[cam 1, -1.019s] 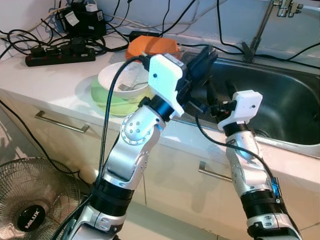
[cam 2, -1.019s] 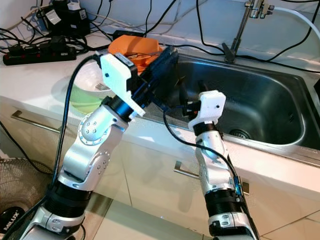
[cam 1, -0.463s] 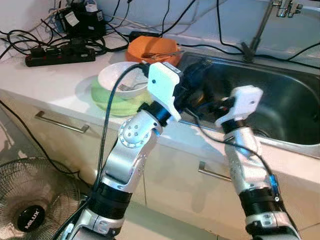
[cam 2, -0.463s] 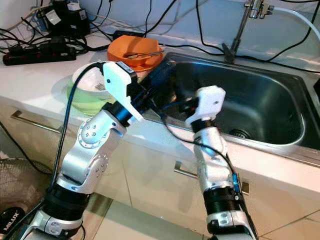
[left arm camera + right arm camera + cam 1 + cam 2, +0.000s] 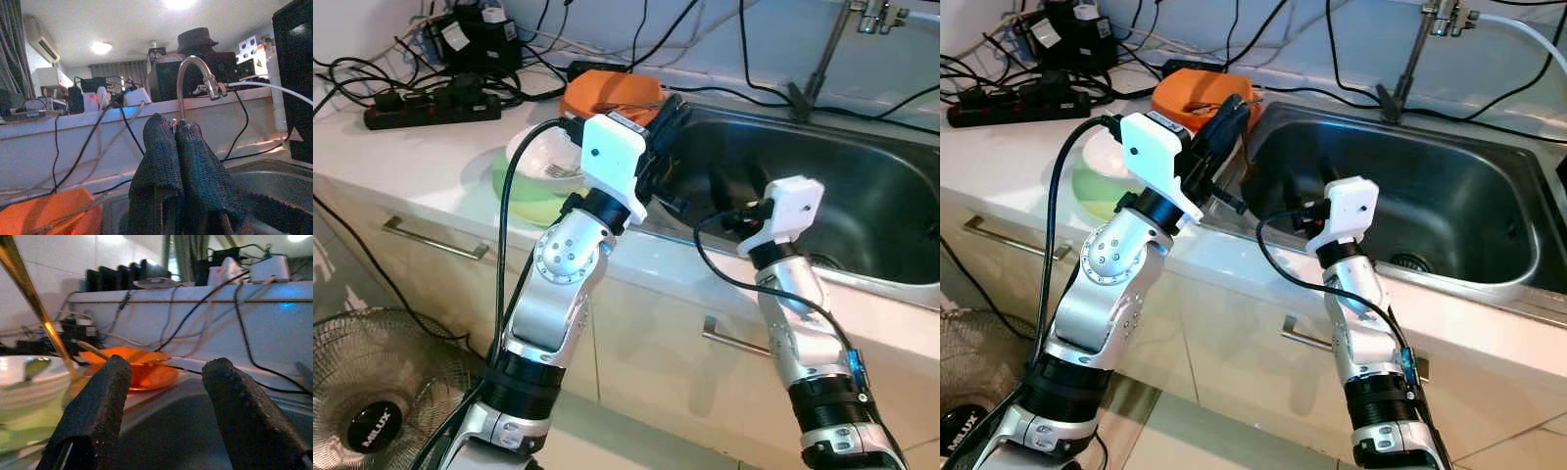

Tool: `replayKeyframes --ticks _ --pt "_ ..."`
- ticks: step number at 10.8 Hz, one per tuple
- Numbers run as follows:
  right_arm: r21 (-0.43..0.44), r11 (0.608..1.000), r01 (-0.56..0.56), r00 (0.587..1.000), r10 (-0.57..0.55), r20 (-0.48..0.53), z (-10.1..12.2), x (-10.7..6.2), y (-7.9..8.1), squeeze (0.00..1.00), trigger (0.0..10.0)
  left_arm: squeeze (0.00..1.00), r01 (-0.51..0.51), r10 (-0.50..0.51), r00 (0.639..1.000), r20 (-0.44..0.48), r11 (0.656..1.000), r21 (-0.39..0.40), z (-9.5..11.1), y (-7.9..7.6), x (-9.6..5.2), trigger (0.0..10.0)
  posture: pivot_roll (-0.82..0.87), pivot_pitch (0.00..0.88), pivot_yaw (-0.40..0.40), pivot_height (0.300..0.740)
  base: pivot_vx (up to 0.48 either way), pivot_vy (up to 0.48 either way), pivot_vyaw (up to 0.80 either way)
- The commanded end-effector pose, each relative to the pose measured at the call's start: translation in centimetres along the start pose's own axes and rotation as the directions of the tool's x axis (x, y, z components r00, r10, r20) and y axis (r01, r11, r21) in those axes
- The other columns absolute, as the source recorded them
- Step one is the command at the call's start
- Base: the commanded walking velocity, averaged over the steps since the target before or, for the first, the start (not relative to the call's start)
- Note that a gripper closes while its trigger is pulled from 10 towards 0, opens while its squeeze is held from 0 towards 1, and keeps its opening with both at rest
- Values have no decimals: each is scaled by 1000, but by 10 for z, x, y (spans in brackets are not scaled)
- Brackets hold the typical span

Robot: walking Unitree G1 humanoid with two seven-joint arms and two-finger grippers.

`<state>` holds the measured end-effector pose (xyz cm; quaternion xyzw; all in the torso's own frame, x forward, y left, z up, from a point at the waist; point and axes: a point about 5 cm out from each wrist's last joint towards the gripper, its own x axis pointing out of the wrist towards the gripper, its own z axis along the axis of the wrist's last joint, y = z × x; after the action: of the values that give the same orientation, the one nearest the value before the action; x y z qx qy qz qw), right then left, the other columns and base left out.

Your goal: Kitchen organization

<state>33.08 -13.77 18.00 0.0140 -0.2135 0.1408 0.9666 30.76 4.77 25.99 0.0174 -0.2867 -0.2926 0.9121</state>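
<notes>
- Head views: the left gripper (image 5: 1234, 113) is raised over the sink's (image 5: 862, 211) left rim, beside the orange bowl (image 5: 607, 93) at the counter's (image 5: 411, 147) back edge. The right gripper (image 5: 729, 201) hangs lower, over the basin near its front rim. A white bowl (image 5: 540, 157) with a fork (image 5: 560, 170) in it sits on a green plate (image 5: 524, 201) near the counter's front edge, left of the sink.
- Left wrist view: the two fingers (image 5: 161, 166) lie pressed together with a gold utensil between them; the faucet (image 5: 195, 73) rises behind and the orange bowl shows low down. In my judgement this pincer must part before it can take any dish.
- Right wrist view: the fingers (image 5: 98, 401) stand wide apart and empty, aimed past the sink rim toward the orange bowl, the white bowl to one side. A gold utensil handle (image 5: 34, 308) leans across the foreground.
- Recommendation: the stacked dishes likely go to the sink. Grip a bowl by its rim, keep it level so the utensil stays in, and keep the two arms apart.
</notes>
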Motion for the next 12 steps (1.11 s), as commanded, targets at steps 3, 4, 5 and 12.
replayKeyframes --ticks 3,4,5,12 --pt "69 988 -140 990 141 -6 3 -6 14 0 10000 0 1 -2 999 39 1000 17 5 -1 6 10000 194 56 4 740 0 0 0" --pt "87 982 -169 985 170 -3 4 -6 18 0 10000 0 2 -3 999 43 1000 14 5 -2 6 10000 195 56 3 740 0 0 0" --pt "91 980 -176 984 177 -2 5 -6 18 0 10000 0 9 -9 999 46 1000 5 5 -2 6 10000 194 56 4 740 0 0 0" --pt "124 970 -209 978 209 14 10 -4 29 0 10000 0 171 -171 985 6 982 -83 -1 -24 3 10000 196 55 3 740 0 0 0"
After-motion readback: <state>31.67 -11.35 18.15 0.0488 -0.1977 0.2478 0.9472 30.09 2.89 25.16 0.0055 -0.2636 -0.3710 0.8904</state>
